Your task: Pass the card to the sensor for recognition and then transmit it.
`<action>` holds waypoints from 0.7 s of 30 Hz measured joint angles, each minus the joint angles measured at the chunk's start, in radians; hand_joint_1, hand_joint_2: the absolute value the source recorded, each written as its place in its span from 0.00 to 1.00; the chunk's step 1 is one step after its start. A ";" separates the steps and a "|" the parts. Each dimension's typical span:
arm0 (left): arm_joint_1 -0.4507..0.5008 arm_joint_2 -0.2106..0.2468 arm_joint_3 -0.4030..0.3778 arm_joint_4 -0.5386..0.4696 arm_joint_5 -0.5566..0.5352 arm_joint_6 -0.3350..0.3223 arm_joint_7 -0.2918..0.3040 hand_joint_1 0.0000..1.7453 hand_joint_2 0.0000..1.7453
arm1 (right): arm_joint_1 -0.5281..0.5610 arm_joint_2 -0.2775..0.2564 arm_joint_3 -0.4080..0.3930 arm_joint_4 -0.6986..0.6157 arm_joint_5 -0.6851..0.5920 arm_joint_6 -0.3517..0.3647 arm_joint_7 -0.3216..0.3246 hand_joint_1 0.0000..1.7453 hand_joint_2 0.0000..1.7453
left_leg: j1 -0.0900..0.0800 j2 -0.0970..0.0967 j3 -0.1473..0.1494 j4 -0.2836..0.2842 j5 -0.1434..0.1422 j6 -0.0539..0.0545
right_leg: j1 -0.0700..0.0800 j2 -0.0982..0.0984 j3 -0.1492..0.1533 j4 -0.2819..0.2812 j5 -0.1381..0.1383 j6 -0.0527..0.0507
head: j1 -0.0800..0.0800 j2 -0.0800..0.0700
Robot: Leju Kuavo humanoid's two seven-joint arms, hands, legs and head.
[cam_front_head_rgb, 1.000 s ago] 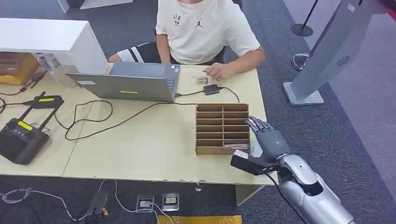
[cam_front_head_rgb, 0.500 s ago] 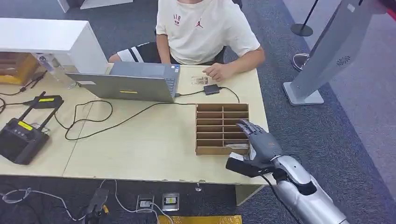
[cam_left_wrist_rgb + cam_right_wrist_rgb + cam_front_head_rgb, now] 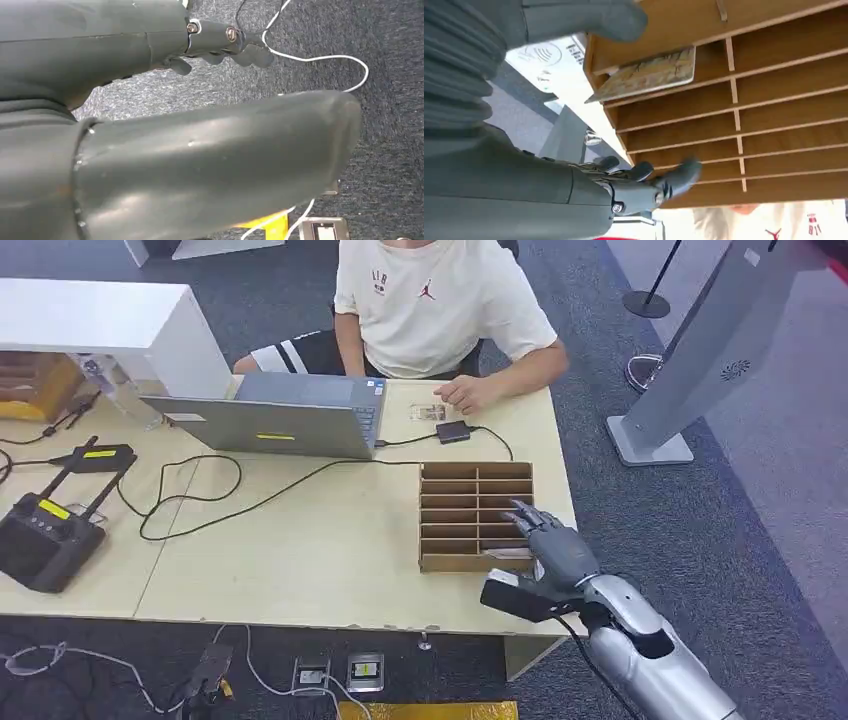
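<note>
A wooden slotted rack (image 3: 450, 510) stands at the right end of the table. A patterned card (image 3: 508, 552) lies in its nearest right slot, sticking out past the rack's side; in the right wrist view the card (image 3: 649, 72) shows close to my thumb. My right hand (image 3: 552, 552) hovers over the rack's near right corner, fingers spread, holding nothing. In the right wrist view, my right hand (image 3: 524, 165) reaches along the rack (image 3: 774, 75). The small black box (image 3: 453, 431) sits beyond the rack, beside another card (image 3: 427, 412). My left hand (image 3: 150, 150) hangs over the carpet, empty.
A person sits at the table's far side, one hand (image 3: 465, 393) resting near the small black box. A laptop (image 3: 290, 415), a black controller (image 3: 45, 535) and loose cables (image 3: 190, 505) lie to the left. A grey kiosk stand (image 3: 700, 350) rises on the floor at right.
My right hand has moved left and slightly toward the near edge, from beside the rack to over its near right slots. The card and the person have not moved.
</note>
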 joint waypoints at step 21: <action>-0.001 0.000 0.000 0.003 0.005 0.004 0.064 0.00 0.00 | -0.008 0.005 0.003 0.006 0.000 0.013 0.027 1.00 1.00 | 0.000 0.000 0.000 0.000 0.000 0.000 | 0.000 0.000 0.000 0.000 0.000 0.000 | 0.000 0.000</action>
